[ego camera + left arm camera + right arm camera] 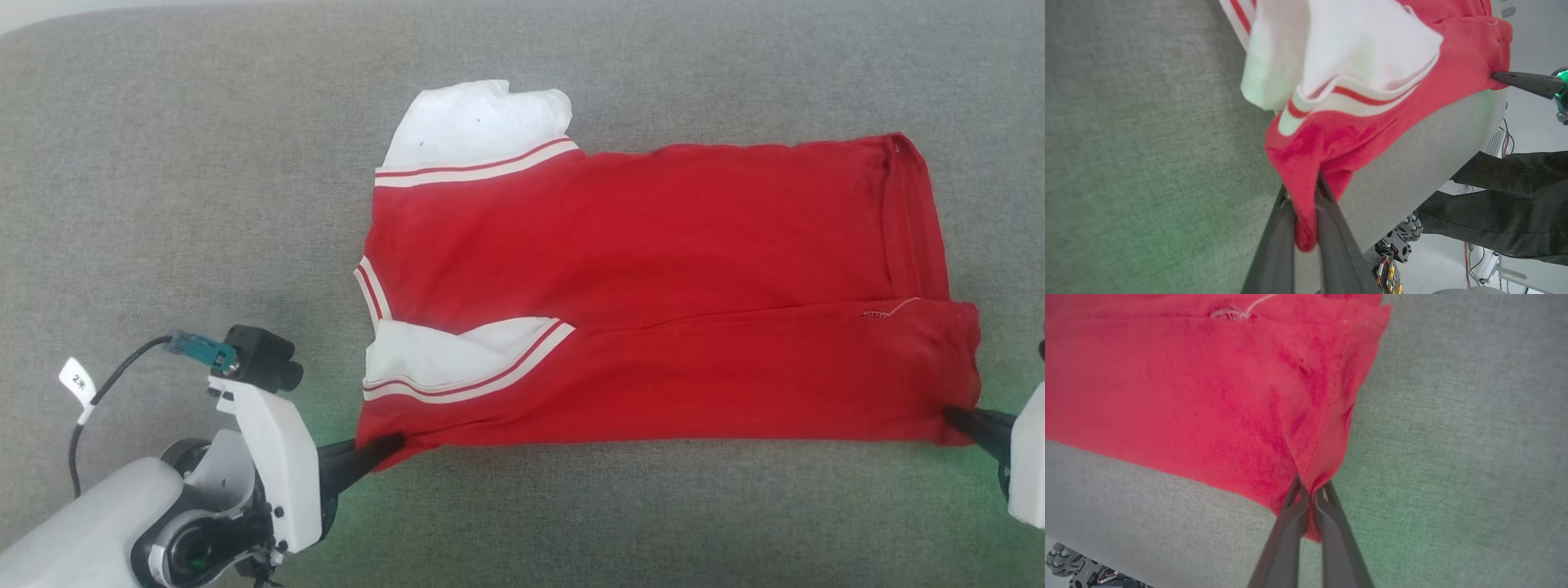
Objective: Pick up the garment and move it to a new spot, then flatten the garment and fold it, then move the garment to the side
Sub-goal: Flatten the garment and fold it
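**Item: the garment** (653,278). Red knit T-shirt in soft jersey cloth, matte and slightly creased. It lies flat as a long rectangle in the middle of the grey surface (163,204), shoulders toward the robot's left and hem toward its right. One lengthwise fold line runs across the body, with the near strip lying over the rest.

**Sleeves.** Two, white and short. The far sleeve (478,122) projects past the far-left corner and has a wavy edge. The near sleeve (441,351) is folded in over the red body. Each is bordered by red-and-white striped trim (482,167).

**Detail.** A small patch of pale loose stitching (886,310) sits near the hem on the fold line.

**Left gripper** (384,447). Two long, dark, tapering fingers are closed tightly on the near-left corner of the shirt. In the left wrist view, a bunched tongue of red cloth is pinched between them.

**Right gripper** (955,416). Its fingers are pressed together on the near-right hem corner. In the right wrist view, the cloth gathers into radiating wrinkles at the pinch.

**Support.** The grey surface is a coarse woven upholstery-like fabric with a rounded far-left corner, tinted green beside each gripper.

**Fittings.** A small black camera (261,355) is mounted on the white left wrist, with a black cable carrying a white tag (77,380).
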`<state>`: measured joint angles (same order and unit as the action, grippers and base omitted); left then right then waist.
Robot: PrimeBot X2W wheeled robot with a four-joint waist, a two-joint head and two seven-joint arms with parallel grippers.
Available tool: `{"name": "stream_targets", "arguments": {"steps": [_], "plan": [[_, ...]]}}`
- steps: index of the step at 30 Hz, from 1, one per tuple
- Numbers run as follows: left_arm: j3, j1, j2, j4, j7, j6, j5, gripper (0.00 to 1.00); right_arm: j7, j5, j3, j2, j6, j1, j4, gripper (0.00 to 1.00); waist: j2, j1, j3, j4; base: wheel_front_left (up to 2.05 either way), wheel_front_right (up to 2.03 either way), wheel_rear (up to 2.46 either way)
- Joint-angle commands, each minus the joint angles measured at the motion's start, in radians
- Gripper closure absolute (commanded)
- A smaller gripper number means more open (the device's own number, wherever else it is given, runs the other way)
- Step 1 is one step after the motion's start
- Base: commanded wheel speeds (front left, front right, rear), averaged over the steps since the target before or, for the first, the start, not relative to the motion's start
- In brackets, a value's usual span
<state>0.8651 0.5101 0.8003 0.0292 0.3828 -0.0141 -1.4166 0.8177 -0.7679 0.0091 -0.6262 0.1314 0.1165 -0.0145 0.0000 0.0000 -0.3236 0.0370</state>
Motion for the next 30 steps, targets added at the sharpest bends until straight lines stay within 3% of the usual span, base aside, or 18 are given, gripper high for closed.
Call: {"name": "stream_targets", "arguments": {"steps": [1, 3, 4, 5, 6, 14, 20, 24, 30], "plan": [[-0.007, -0.019, 0.004, -0.013, -0.013, -0.011, 0.0, 0.87, -0.018, 0.007, -0.01, 0.012, -0.002, -0.008, -0.008, 0.71, 0.0, 0.0, 0.003, 0.002, 0.0, 0.0, 0.0], [-0.019, -0.027, 0.005, -0.018, -0.04, -0.027, 0.004, 0.54, -0.047, 0.016, -0.031, 0.025, -0.002, -0.014, -0.016, 0.0, 0.0, 0.0, 0.006, 0.006, 0.0, 0.0, 0.0], [-0.022, -0.033, 0.004, -0.022, -0.051, -0.03, 0.005, 0.51, -0.063, 0.023, -0.039, 0.027, -0.002, -0.021, -0.025, 0.0, 0.0, 0.0, 0.008, 0.007, 0.0, 0.0, 0.0], [-0.027, -0.04, 0.003, -0.026, -0.066, -0.032, 0.006, 0.31, -0.081, 0.029, -0.048, 0.027, -0.002, -0.027, -0.035, 0.0, 0.0, 0.0, 0.01, 0.008, 0.0, 0.0, 0.0], [-0.036, -0.046, 0.004, -0.029, -0.086, -0.034, 0.006, 0.0, -0.102, 0.035, -0.063, 0.033, -0.002, -0.03, -0.042, 0.0, 0.0, 0.0, 0.012, 0.008, 0.0, 0.0, 0.0], [-0.146, -0.099, 0.01, -0.012, -0.339, -0.039, 0.041, 0.0, -0.362, 0.095, -0.112, 0.09, -0.001, -0.012, -0.118, 0.0, 0.0, 0.0, 0.03, -0.003, 0.0, 0.0, 0.0], [-0.221, -0.063, 0.003, 0.041, -0.508, -0.034, 0.108, 0.0, -0.559, 0.117, -0.061, 0.155, -0.001, 0.029, -0.131, 0.0, 0.0, 0.0, 0.021, -0.037, 0.0, 0.0, 0.0], [-0.225, 0.03, -0.004, 0.119, -0.516, -0.01, 0.165, 0.0, -0.678, 0.121, -0.027, 0.203, -0.001, 0.065, -0.123, 0.0, 0.0, 0.0, -0.002, -0.077, 0.0, 0.0, 0.0], [-0.218, 0.258, -0.036, 0.308, -0.415, 0.036, 0.195, 0.0, -0.791, 0.117, 0.029, 0.254, -0.001, 0.125, -0.109, 0.0, 0.0, 0.0, -0.055, -0.172, 0.0, 0.0, 0.0]]}}
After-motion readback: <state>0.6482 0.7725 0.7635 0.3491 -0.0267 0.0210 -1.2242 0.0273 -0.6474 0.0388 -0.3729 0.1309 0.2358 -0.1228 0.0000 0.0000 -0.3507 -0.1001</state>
